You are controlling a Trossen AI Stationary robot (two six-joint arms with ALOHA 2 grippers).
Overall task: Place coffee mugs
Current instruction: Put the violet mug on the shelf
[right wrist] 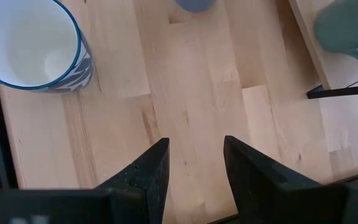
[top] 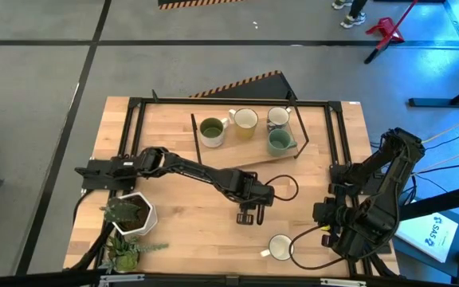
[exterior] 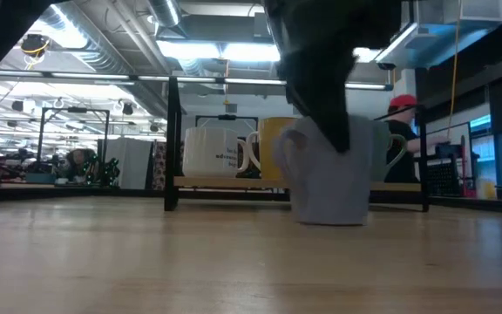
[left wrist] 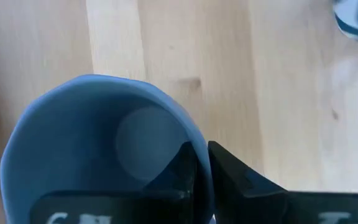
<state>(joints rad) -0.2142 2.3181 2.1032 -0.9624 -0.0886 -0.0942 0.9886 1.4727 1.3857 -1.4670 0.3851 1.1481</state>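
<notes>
four mugs [top: 245, 121] are sitting on the rack [top: 297, 127]. the left gripper [left wrist: 201, 180] is pinching the lavender mug's [left wrist: 98, 143] rim on the surface before the rack. the right gripper [right wrist: 194, 165] is waiting released near the patterned mug [right wrist: 33, 43]; two are remaining.

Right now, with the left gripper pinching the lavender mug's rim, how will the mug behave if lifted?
The lavender mug looks rigid and glazed, so it should not flex, yet its smooth wall may slip. The left gripper clamps one side of the rim only, so it will probably hang tilted. Dropped on the wooden table, it could chip.
</notes>
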